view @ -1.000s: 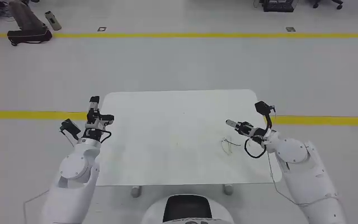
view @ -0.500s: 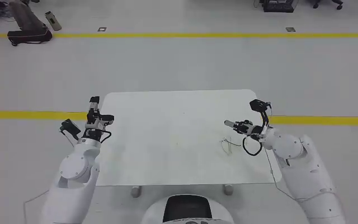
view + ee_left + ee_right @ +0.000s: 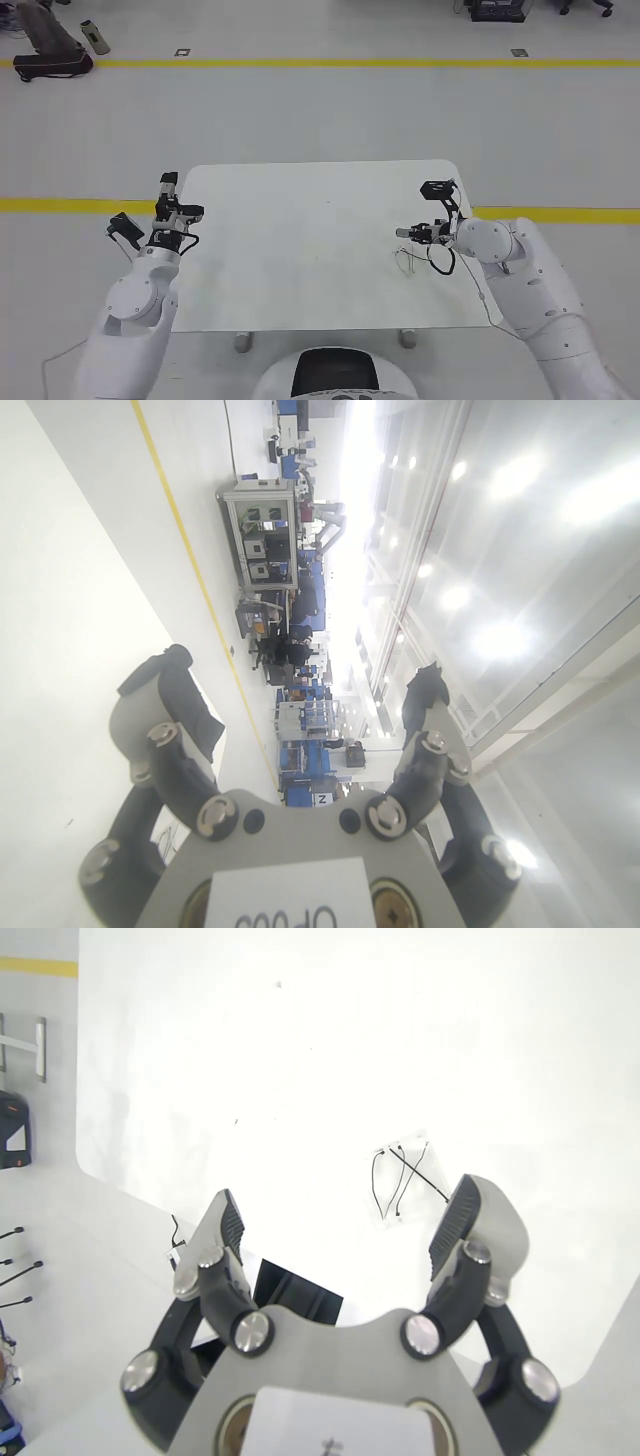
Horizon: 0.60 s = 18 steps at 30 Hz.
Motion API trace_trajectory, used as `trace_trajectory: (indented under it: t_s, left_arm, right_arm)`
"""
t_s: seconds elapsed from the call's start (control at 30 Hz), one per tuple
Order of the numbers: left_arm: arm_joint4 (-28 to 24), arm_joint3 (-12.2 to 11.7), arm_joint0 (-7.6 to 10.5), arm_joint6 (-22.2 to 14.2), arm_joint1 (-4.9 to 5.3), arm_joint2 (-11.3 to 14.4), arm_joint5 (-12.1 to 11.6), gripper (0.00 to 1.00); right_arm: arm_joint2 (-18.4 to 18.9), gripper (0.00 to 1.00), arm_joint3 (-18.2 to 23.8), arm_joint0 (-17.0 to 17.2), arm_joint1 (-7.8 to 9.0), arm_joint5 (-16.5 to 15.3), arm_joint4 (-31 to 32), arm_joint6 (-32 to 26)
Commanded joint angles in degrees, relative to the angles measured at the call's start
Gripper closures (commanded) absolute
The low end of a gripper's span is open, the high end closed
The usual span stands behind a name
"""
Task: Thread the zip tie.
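Table plain white. Zip ties thin, black. Right gripper silver; pads black, ribbed. Left gripper grey metal, black links. Floor pale grey, stripe yellow.

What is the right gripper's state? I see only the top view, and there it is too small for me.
Observer: The right gripper is open and holds nothing.
Operator: And how do the zip ties lie?
Observer: The zip ties are thin and black, and cross one another on what looks like a clear sheet.
Operator: Is the left gripper ready?
Observer: The left gripper is open as well, and it faces the room, not the table.
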<state>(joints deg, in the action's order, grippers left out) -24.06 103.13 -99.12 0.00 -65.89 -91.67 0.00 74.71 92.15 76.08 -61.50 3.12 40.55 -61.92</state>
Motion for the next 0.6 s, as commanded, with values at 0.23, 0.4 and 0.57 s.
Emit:
trace_trajectory:
  t_s: [0.23, 0.4, 0.57]
  left_arm:
    - [0.0, 0.0, 0.00, 0.0, 0.00, 0.0, 0.0, 0.00]
    - [0.0, 0.0, 0.00, 0.0, 0.00, 0.0, 0.0, 0.00]
    - [0.0, 0.0, 0.00, 0.0, 0.00, 0.0, 0.0, 0.00]
  right_arm:
    - [0.0, 0.00, 0.0, 0.0, 0.00, 0.0, 0.0, 0.0]
    - [-1.9, 0.00, 2.8, 0.1, 0.19, 0.0, 6.1, -1.1]
    - [-5.8, 0.00, 5.2, -1.7, 0.15, 4.1, 15.0, -8.1]
